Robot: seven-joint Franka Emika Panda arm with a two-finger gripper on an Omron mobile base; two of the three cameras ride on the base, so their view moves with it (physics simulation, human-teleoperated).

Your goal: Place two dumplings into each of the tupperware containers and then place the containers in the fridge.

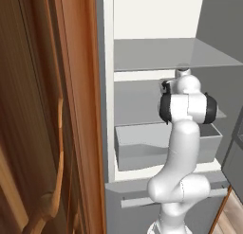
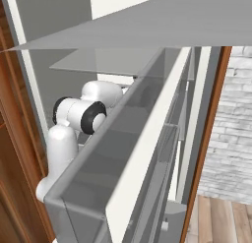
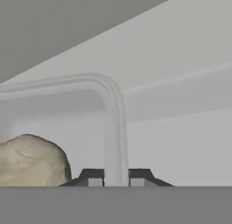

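In the hand view my gripper (image 3: 116, 178) straddles the pale grey rim of a tupperware container (image 3: 113, 123), one dark fingertip pressed close on each side of the wall, so it is shut on the rim. One beige dumpling (image 3: 31, 162) lies inside the container, just left of the fingers. The container rests on a grey surface under another shelf, inside the fridge (image 1: 152, 20). From the left base view the white arm reaches into the open fridge at the middle shelf (image 1: 137, 100), and the hand is hidden behind the arm's own joints.
A grey drawer (image 1: 142, 150) sits under the middle shelf, just below the arm. The open fridge door's bins (image 2: 147, 153) stand close on the arm's right. Brown wooden cabinets (image 1: 42, 110) line the left, and a brick wall (image 2: 231, 114) shows at the right.
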